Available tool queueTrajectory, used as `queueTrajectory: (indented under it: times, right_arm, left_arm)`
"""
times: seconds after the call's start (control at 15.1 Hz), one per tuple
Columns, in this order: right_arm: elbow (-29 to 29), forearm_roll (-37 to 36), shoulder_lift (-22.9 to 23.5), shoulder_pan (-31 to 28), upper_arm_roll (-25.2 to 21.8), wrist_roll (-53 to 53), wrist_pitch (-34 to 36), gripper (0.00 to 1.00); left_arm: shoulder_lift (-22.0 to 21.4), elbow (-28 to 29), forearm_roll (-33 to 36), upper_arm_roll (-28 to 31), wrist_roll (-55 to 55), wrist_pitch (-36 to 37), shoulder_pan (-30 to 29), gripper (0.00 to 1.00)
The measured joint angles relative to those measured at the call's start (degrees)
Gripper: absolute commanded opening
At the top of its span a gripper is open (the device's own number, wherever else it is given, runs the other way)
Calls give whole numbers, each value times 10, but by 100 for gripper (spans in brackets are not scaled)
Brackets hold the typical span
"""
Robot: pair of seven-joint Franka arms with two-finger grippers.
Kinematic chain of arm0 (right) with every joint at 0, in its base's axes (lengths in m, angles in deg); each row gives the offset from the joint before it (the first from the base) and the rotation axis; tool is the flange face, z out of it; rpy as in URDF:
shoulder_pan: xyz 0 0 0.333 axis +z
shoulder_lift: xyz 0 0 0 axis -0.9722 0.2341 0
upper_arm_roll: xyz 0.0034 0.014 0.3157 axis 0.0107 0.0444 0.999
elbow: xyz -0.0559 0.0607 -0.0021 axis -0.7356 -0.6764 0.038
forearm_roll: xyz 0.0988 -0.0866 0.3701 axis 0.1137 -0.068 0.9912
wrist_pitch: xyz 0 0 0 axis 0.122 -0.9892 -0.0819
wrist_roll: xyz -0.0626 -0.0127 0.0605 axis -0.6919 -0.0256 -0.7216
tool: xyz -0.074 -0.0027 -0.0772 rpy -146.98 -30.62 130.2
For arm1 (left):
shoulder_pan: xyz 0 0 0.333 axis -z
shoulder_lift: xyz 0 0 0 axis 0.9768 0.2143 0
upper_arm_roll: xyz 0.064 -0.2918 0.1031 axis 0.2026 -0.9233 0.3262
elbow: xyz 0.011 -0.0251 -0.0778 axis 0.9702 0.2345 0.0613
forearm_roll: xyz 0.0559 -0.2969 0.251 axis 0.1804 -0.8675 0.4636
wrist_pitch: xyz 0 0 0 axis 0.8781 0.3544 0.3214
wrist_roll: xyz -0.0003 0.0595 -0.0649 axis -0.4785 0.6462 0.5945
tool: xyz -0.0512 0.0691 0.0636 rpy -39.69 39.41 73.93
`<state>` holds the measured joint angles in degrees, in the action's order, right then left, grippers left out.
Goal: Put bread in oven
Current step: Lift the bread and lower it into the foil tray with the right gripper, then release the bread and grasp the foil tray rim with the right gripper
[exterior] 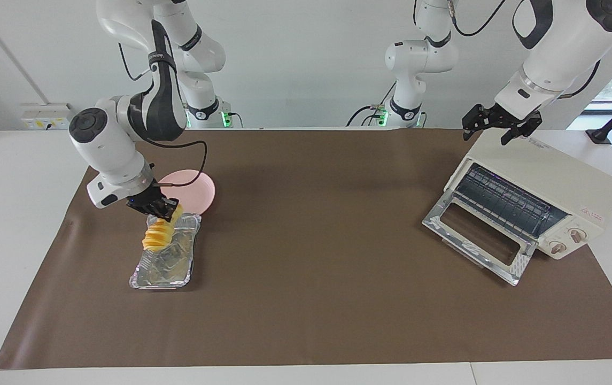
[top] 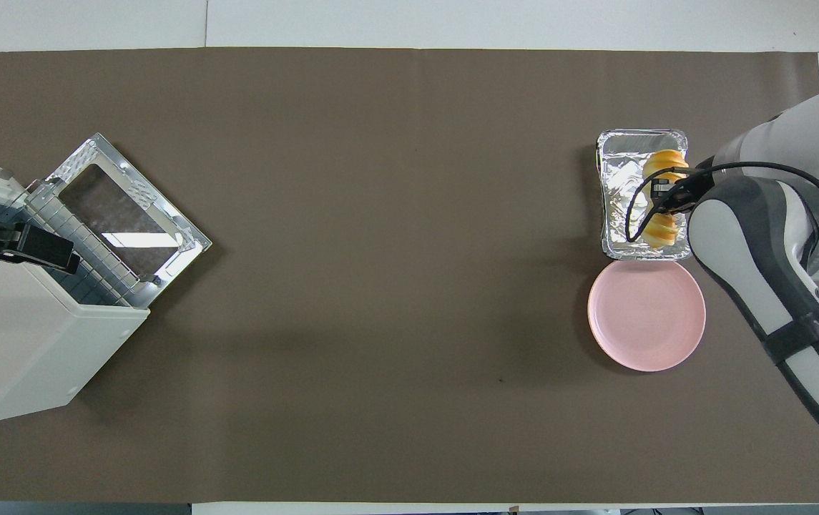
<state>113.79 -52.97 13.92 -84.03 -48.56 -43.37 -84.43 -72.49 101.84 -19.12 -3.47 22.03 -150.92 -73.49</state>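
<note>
Over the foil tray (exterior: pixel 165 256), frame's lower left: you see bread (exterior: pixel 158 236) clamped in right gripper (exterior: pixel 162 209).
Beside it: pink plate (exterior: pixel 194 187).
Frame's right: oven (exterior: pixel 530 198), door down.
Left gripper (exterior: pixel 500 124): fingers apart, waiting over oven's top.

Table cover (exterior: pixel 316 299): matt brown, paper-like, faint creases. Foil tray (exterior: pixel 148 278), lower left of the facing frame: crinkled, shiny metal. Plate (exterior: pixel 199 187): smooth pink, slight sheen. Bread (exterior: pixel 157 236): ridged, yellow-orange. Oven (exterior: pixel 551 182), right: cream matt shell; door (exterior: pixel 519 266) bright embossed metal framing glass.
</note>
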Motion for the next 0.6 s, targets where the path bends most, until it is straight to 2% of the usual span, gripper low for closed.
queueTrajectory:
  times: [0.07,0.13,0.2,0.26,0.6]
  right_arm:
    - [-1,0,12,1,0,-1,-12,27]
    - [-1,-2,22,3,0,-1,-22,42]
    - [-1,-4,30,4,0,-1,-29,66]
    - [-1,-7,34,5,0,-1,-31,100]
    - [-5,-15,36,3,-1,-29,-31,100]
  left_arm:
    - [0,0,0,0,0,0,0,100]
    - [0,0,0,0,0,0,0,100]
    - [0,0,0,0,0,0,0,100]
    - [0,0,0,0,0,0,0,100]
    - [0,0,0,0,0,0,0,100]
